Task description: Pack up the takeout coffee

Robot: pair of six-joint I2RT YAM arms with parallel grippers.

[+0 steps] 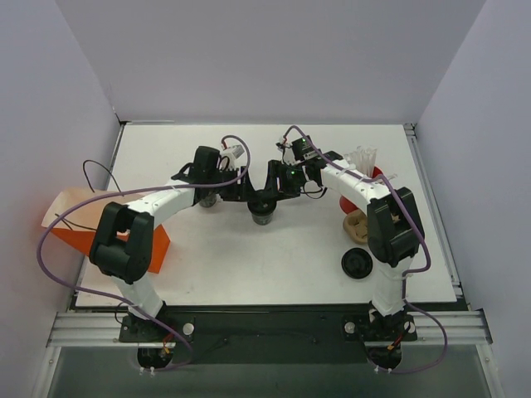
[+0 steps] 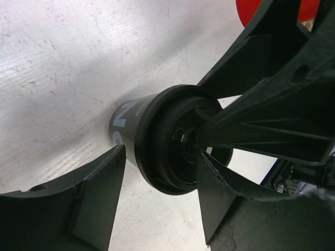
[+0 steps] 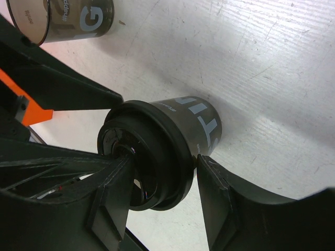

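Note:
The takeout coffee (image 1: 262, 212), a small dark cup with a black round lid, stands upright on the white table between both arms. In the left wrist view the cup (image 2: 131, 117) lies between the fingers of my left gripper (image 2: 161, 170), which is open; its left finger (image 2: 99, 193) stands apart from the cup wall. My right gripper (image 3: 162, 164) is closing on the cup's lid (image 3: 167, 157): one finger (image 3: 214, 193) touches the lid's rim and the other reaches across the lid's top. In the top view the left gripper (image 1: 242, 194) and right gripper (image 1: 279, 187) flank the cup.
A lidless see-through cup (image 3: 68, 21) stands just behind, under the left arm. An orange paper bag (image 1: 108, 236) lies at the table's left edge. At the right are a flat black lid disc (image 1: 358, 264), a brown piece (image 1: 356, 225) and a red holder (image 1: 369, 184) with white sticks.

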